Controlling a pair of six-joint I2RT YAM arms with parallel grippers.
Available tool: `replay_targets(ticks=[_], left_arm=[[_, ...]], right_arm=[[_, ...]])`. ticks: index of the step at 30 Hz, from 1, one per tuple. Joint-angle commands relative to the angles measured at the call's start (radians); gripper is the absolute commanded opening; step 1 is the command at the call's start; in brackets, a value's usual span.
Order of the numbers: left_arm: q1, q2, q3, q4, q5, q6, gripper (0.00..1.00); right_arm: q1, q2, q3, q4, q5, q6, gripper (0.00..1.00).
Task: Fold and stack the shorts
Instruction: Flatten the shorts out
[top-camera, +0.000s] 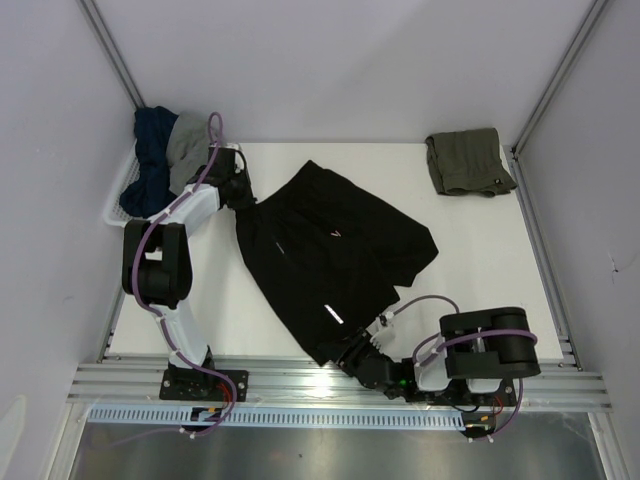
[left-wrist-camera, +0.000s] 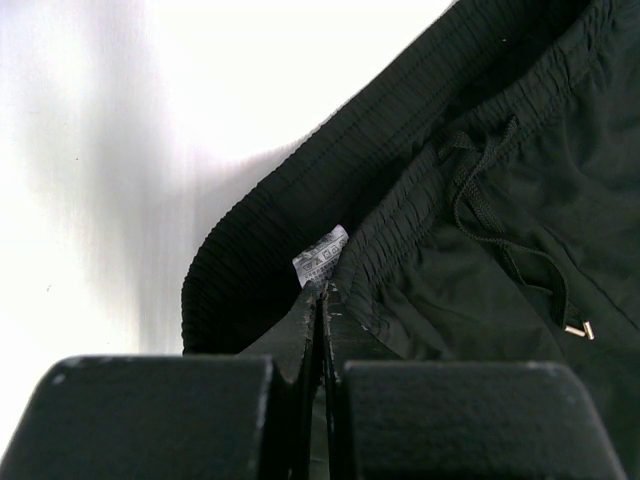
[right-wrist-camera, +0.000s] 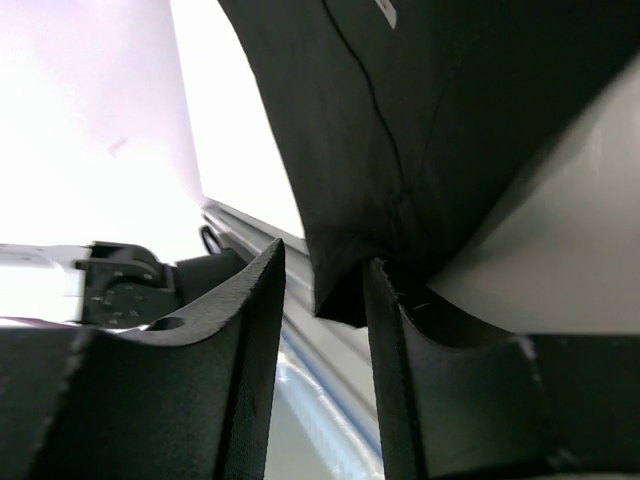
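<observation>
Black shorts (top-camera: 330, 250): L gripper (left-wrist-camera: 322, 292) clamped on waistband; R gripper (right-wrist-camera: 323, 260) part-open round hem.

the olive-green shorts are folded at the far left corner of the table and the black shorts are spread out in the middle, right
Not quite. The olive-green shorts lie folded at the far right corner of the table, not the far left, as the top external view shows. The rest holds: the black shorts are spread out in the middle.
</observation>
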Motion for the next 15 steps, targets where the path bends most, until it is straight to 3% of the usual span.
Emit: replay_targets(ticks=[1,7,9,15], left_arm=[[0.010,-0.063,-0.002,0.028,0.015,-0.012,0.00],[0.013,-0.065,-0.012,0.031,0.020,-0.014,0.00],[0.015,-0.065,-0.014,0.037,0.023,-0.017,0.00],[0.018,-0.068,-0.017,0.040,0.034,-0.020,0.00]], right_arm=[[0.035,-0.073,-0.019,-0.105,0.186,0.086,0.40],[0.041,-0.041,-0.043,-0.087,0.241,0.172,0.34],[0.042,0.000,-0.056,-0.024,0.258,0.191,0.34],[0.070,0.069,-0.068,-0.045,0.302,0.373,0.38]])
